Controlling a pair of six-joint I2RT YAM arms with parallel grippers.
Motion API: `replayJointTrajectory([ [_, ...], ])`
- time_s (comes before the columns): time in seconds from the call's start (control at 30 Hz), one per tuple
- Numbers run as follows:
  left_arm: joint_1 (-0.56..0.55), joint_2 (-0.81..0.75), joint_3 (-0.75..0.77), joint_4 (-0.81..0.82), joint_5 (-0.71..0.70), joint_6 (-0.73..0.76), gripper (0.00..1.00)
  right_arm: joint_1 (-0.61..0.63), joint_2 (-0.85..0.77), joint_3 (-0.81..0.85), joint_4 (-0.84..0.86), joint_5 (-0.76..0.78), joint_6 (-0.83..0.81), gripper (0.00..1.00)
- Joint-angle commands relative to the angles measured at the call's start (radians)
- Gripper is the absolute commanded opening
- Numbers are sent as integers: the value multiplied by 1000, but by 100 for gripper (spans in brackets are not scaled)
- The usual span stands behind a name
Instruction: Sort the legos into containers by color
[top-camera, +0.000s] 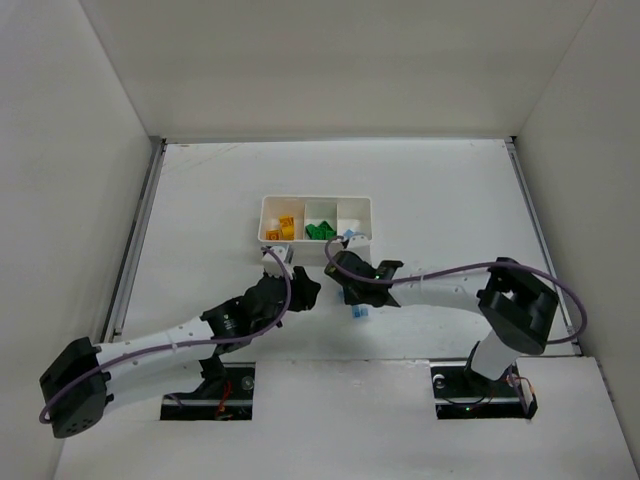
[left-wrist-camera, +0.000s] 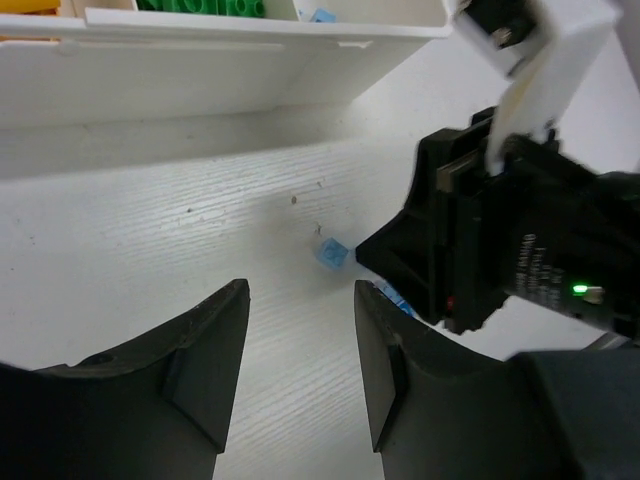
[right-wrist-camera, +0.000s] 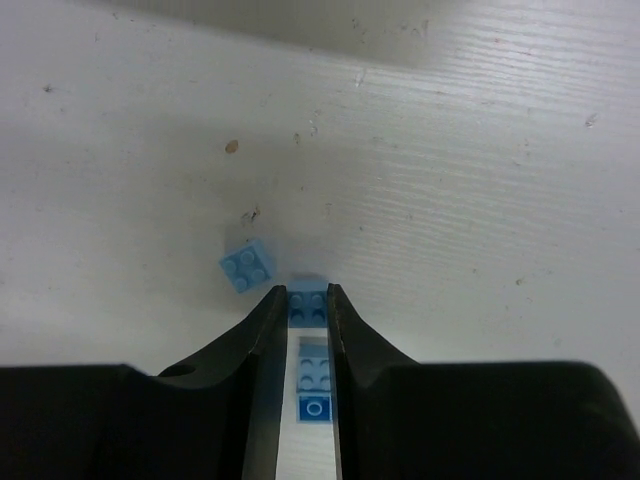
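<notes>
Fingers (left-wrist-camera: 200, 350) of left end effector (left-wrist-camera: 300, 292) spread apart over white counter (left-wrist-camera: 150, 230), right end effector (right-wrist-camera: 305, 292) pinched on small blue brick (right-wrist-camera: 307, 308), second blue brick (right-wrist-camera: 248, 266) loose just beside it, farther back white tray (top-camera: 315, 203), yellow bricks (top-camera: 284, 229) in left box, green bricks (top-camera: 320, 232) in middle box.
</notes>
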Motion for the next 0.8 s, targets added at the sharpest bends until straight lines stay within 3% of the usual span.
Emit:
replayJointTrajectory([
  [0.0,-14,39,-10,18,-9,-1,44,9,-138,-5,-18,56,19,23],
  [0.1,-34,83,8,39,-16,7,44,-7,-252,-2,-12,61,-21,23],
  [0.23,-72,146,28,100,-61,28,44,-123,-304,53,66,29,-130,24],
  [0.33,-91,212,50,140,-79,53,45,-206,-235,123,142,-53,-200,24],
  [0.57,-134,405,131,183,-81,94,47,-312,-53,263,197,-65,-293,25],
  [0.63,-146,447,156,193,-81,106,47,-332,-31,274,220,-71,-299,30],
  [0.77,-131,508,197,200,-81,145,48,-341,-31,276,268,-86,-313,51],
])
